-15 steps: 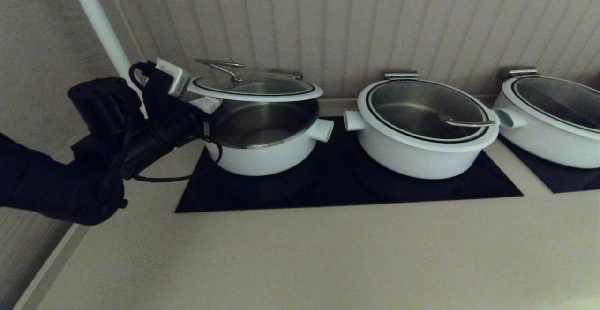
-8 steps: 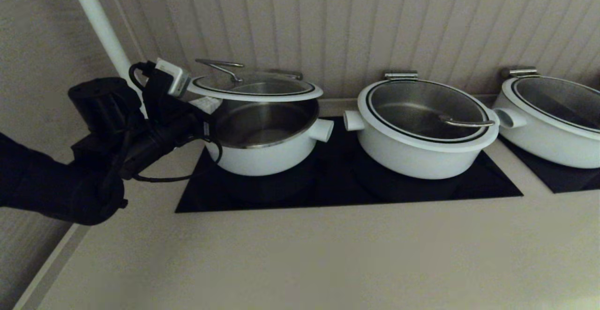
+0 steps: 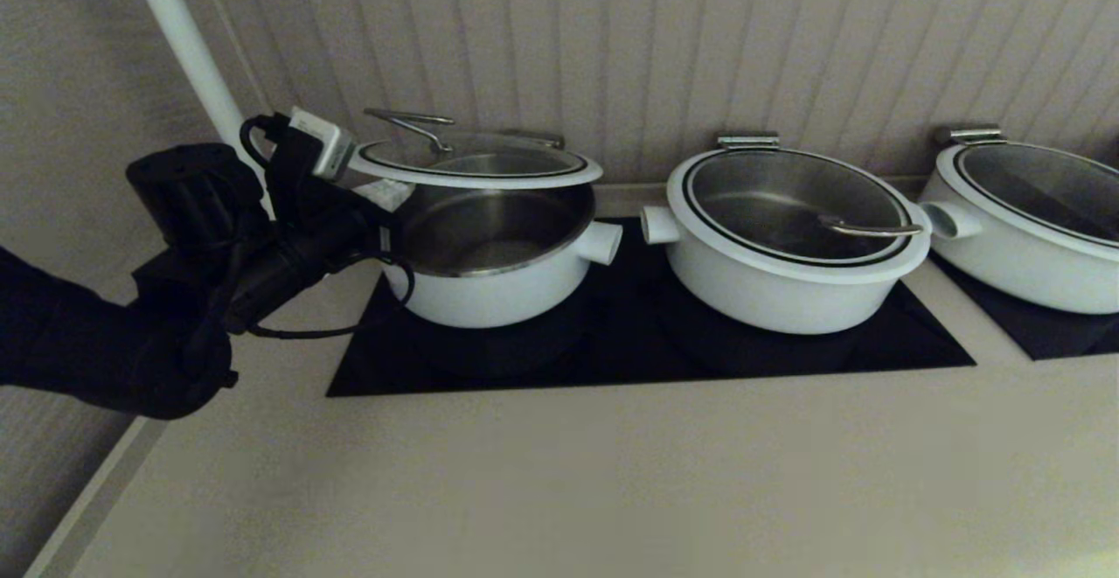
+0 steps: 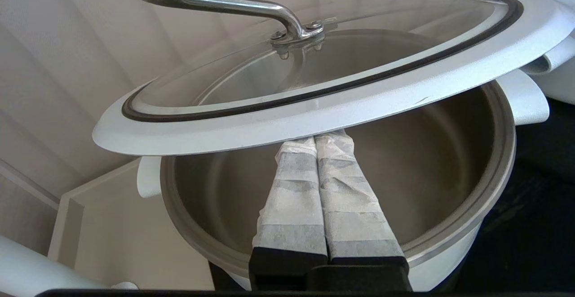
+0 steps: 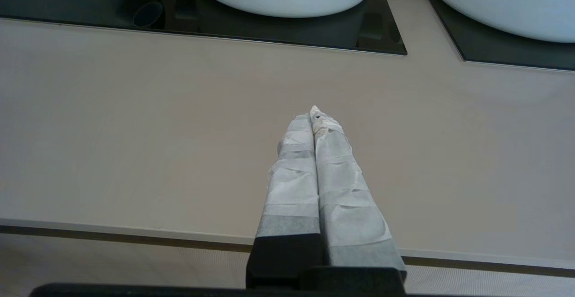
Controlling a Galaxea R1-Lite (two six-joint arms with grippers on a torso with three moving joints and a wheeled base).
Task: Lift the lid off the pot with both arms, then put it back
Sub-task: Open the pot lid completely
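The lid (image 3: 476,167), clear glass with a white rim and a steel wire handle, hangs tilted above the open white pot (image 3: 498,294) at the left of the black cooktop. Its left edge is raised; its back edge stays near the pot's rim. My left gripper (image 3: 383,195) is shut, and its taped fingertips press up under the lid's white rim (image 4: 314,115) from below, over the pot's steel inside (image 4: 449,162). In the left wrist view the left gripper (image 4: 315,139) grips nothing. My right gripper (image 5: 313,113) is shut and empty over the bare counter, out of the head view.
Two more lidded white pots stand to the right, one in the middle (image 3: 787,246) and one at the far right (image 3: 1032,219). The black cooktop (image 3: 647,351) lies under them. A ribbed wall is close behind, and a white pole (image 3: 188,45) rises at the back left.
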